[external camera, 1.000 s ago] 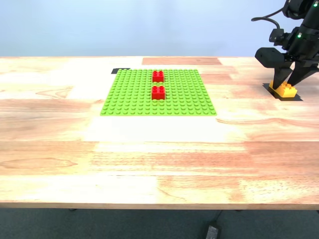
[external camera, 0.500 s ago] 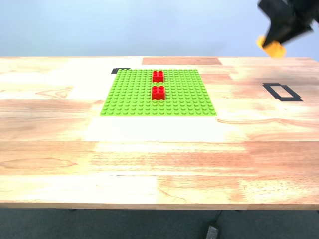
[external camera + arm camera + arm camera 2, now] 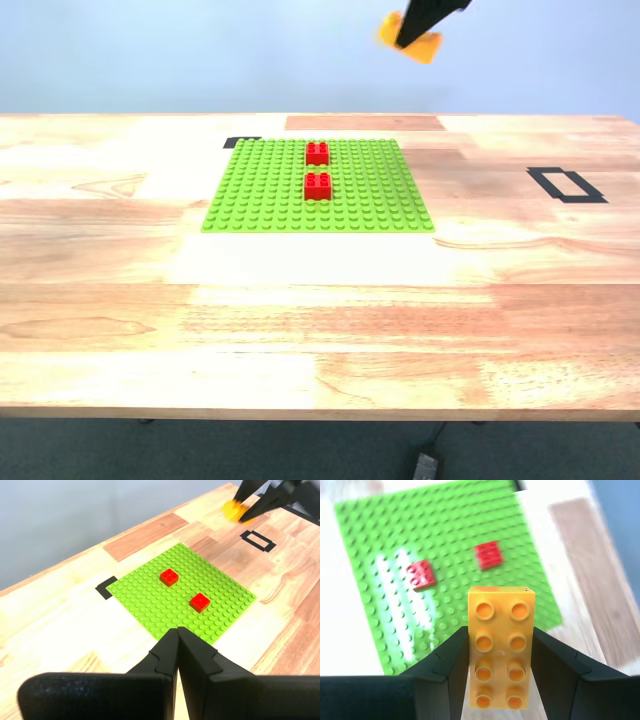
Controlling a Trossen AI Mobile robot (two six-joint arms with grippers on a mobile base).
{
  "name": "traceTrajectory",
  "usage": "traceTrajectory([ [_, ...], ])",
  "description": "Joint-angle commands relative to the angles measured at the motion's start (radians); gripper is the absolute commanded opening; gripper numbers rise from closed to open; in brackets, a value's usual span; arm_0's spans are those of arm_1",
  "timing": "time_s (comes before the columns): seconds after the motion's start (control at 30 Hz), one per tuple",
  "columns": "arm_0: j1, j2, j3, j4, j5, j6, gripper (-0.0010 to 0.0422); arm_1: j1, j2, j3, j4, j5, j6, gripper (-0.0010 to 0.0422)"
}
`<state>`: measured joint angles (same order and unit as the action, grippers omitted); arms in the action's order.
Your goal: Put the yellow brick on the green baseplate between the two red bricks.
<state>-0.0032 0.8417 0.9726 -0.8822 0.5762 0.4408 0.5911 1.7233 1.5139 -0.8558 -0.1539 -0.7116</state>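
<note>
Between the jaws of my second gripper (image 3: 500,680) sits the yellow brick (image 3: 501,647), clamped on its long sides, airborne above the table's far edge. Beyond and below lies the green baseplate (image 3: 385,555); the gap between the two red bricks (image 3: 488,554) awaits. My first gripper (image 3: 177,645) is closed, empty.

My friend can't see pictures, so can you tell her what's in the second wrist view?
My second gripper holds a yellow brick between its black fingers, studs facing the camera. Far below lies a green baseplate with two red bricks on it, set apart with a gap between them, on a wooden table.
</note>
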Motion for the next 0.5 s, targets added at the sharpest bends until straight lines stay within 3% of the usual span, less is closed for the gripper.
traceTrajectory([
  [0.03, 0.0, -0.013, 0.01, -0.002, 0.0, 0.0, 0.0, 0.058, 0.093, 0.088, -0.043, 0.04, -0.063, 0.0026],
  [0.5, 0.0, -0.037, -0.002, 0.015, 0.0, 0.003, 0.0, 0.165, 0.422, 0.304, -0.097, 0.065, -0.179, 0.0026],
])
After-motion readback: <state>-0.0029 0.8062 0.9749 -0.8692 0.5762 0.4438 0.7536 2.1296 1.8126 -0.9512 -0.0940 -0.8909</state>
